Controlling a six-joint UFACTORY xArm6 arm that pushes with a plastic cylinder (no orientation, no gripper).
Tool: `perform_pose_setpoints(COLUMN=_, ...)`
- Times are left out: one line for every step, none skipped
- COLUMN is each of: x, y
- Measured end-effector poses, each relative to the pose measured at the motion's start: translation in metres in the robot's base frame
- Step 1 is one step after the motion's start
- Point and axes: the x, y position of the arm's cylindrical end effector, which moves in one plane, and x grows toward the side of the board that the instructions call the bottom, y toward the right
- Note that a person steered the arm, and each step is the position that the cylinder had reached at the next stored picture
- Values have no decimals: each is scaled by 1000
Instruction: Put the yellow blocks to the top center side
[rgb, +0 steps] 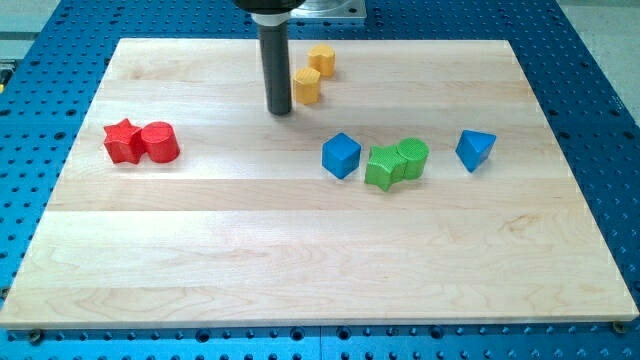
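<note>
The rod had no claw; its tip stood just left of two light, rigid yellow blocks, best nudged on flat sides across the tabletop.

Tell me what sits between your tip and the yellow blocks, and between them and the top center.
Nothing visible does. My tip sits just to the view's left of the lower yellow block, with no block between. The upper yellow block is already close to the board's top edge, and that stretch holds only these two.
</note>
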Motion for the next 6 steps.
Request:
perform_pose_setpoints(x=-10, y=29)
perform_pose_setpoints(x=-12, y=32)
perform_pose_setpoints(x=-12, y=30)
perform_pose_setpoints(x=-13, y=49)
perform_pose_setpoints(x=-2, y=58)
perform_pose_setpoints(x=81, y=-25)
